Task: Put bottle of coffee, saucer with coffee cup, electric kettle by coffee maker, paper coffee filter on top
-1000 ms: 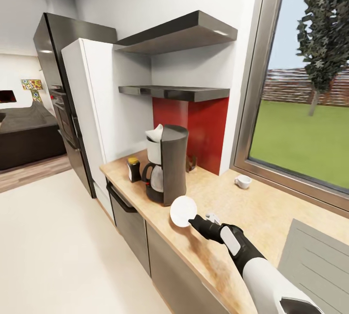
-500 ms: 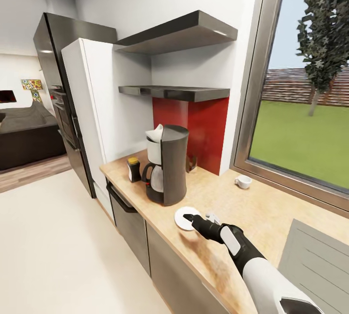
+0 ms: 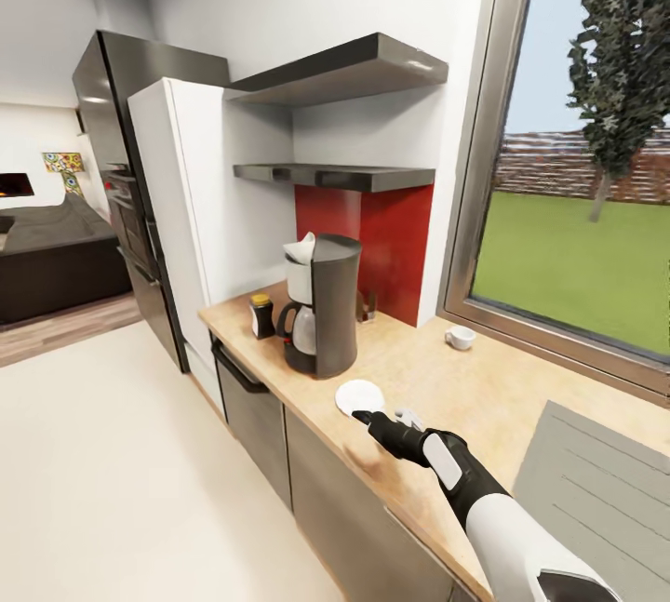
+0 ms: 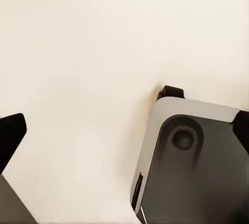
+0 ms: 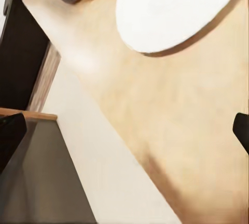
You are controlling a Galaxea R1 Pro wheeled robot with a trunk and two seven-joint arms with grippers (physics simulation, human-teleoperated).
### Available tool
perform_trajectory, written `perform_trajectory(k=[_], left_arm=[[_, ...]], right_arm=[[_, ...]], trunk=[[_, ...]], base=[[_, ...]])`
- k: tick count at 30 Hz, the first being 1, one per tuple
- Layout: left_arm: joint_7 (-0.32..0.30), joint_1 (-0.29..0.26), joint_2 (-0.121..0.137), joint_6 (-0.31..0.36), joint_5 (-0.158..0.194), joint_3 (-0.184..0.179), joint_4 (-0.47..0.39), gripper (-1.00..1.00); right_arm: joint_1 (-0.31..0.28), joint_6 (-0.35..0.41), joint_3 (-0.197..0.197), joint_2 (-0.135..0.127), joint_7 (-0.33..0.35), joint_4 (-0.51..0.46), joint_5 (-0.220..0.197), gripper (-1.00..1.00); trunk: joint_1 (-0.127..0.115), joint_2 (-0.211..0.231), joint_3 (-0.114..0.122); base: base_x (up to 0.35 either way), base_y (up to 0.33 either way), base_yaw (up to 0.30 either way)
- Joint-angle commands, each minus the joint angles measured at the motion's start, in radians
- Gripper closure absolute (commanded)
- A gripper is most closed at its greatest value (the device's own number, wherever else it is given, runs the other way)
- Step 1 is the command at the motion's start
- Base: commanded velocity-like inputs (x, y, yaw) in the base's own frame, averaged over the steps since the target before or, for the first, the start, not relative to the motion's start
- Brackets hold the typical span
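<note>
Saucer [image 3: 359,395] flat on countertop [image 3: 447,397], just beyond open right pincer [image 3: 383,418].

a white fridge [image 3: 186,211] stands beside a black oven tower [image 3: 121,183]. a red backsplash [image 3: 395,248] meets the window [image 3: 577,239], with lawn and a tree [image 3: 619,53] outside. a dark sofa [image 3: 51,258] sits far off.

Right gripper [image 3: 377,417]: fingertips overlap the near edge of the saucer [image 3: 359,395], contact indeterminate. In the right wrist view the saucer [image 5: 176,5] is cropped by the frame edge. Beyond the gripper, the coffee maker [image 3: 323,318] hides most of a dark object against the red panel [image 3: 395,248].
</note>
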Motion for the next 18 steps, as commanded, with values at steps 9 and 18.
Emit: perform_trajectory(k=[9, 18], left_arm=[[0.003, 0.000, -0.001, 0.001, 0.008, -0.009, -0.001, -1.00], [0.003, 0.000, -0.001, 0.001, 0.009, -0.009, -0.001, -1.00]], right_arm=[[0.000, 0.008, -0.006, 0.001, 0.002, -0.001, -0.002, -1.00], [0.000, 0.008, -0.005, 0.001, 0.002, -0.001, -0.001, -1.00]], trunk=[[0.000, -0.001, 0.000], [0.000, -0.001, 0.000]], base=[[-0.338, 0.096, 0.000], [-0.339, 0.120, 0.000]])
